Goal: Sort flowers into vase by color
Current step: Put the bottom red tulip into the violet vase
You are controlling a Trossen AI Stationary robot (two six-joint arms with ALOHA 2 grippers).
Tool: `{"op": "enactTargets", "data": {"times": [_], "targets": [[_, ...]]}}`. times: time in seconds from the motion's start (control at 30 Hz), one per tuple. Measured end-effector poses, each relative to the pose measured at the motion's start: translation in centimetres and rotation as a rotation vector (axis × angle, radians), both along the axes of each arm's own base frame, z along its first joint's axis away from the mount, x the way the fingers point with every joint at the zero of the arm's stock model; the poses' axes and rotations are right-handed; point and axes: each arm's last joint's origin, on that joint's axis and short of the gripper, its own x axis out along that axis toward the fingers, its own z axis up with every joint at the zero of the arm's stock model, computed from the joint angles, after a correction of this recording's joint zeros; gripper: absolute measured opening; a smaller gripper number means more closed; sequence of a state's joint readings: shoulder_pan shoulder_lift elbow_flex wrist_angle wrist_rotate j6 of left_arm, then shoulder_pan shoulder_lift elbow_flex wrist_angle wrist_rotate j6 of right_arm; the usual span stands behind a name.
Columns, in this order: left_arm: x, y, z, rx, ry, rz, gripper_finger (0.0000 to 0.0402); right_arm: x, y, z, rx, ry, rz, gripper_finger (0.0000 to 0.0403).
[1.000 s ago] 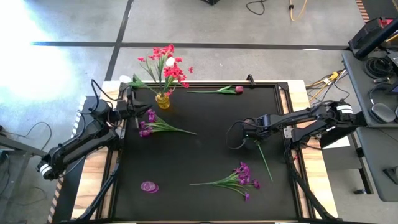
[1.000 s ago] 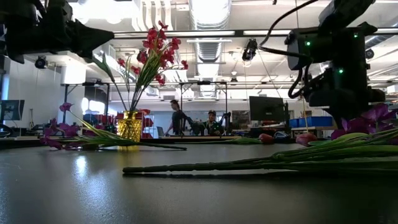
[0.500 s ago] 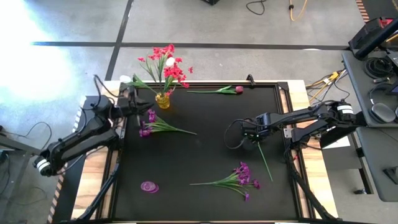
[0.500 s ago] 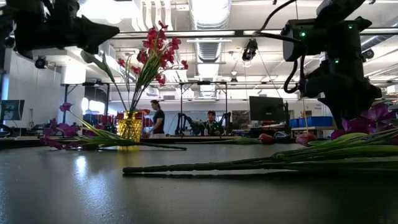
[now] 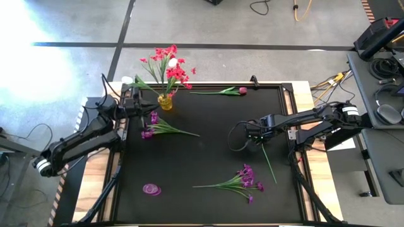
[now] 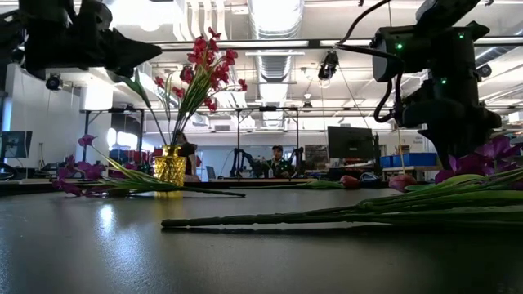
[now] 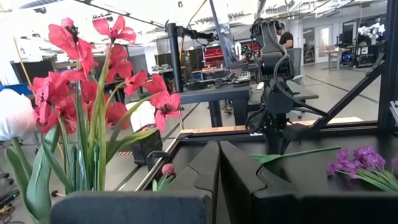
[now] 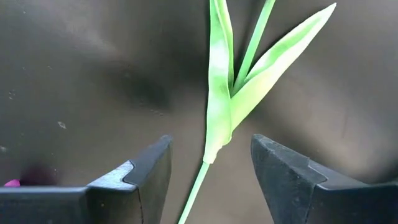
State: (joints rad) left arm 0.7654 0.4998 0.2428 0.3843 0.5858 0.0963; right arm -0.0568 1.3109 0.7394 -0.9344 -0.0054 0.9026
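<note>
A yellow glass vase [image 5: 165, 101] at the table's far left holds red-pink blooms [image 5: 170, 66] and a white bud [image 7: 12, 115]. My left gripper [image 7: 219, 171] hovers shut just left of the vase [image 6: 170, 167], holding nothing. My right gripper [image 8: 211, 168] is open, pointing down over a bare green stem with leaves [image 8: 219, 112] that lies flat on the mat right of centre [image 5: 268, 161]. Its fingers stand on either side of the stem without touching. A purple sprig [image 5: 158, 128] lies near the vase, and a purple bunch [image 5: 243, 181] lies near the front.
A pink-budded sprig [image 5: 224, 91] lies along the far edge. A purple glass vase sits at the near left. The black mat has a raised frame [image 5: 290, 94]. Bare mat lies in the middle. A person sits in the room behind [image 6: 276, 159].
My left gripper has moved toward the far edge and closer to the vase, staying shut. The flowers on the mat have kept their places.
</note>
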Motion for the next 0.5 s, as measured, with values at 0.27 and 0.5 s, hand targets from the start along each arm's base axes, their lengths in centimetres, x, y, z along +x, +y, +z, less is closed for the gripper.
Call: {"op": "enactTargets", "data": {"times": [0.27,0.5], "targets": [[0.2,0.2,-0.2,-0.041,0.007,-0.003,0.0,-0.4,0.1,-0.5,-0.005,0.019,0.002,0.0208],[0.3,0.3,-0.1,-0.049,-0.004,-0.005,0.0,-1.3,0.1,-1.7,-0.03,0.047,-0.008,0.0208]]}}
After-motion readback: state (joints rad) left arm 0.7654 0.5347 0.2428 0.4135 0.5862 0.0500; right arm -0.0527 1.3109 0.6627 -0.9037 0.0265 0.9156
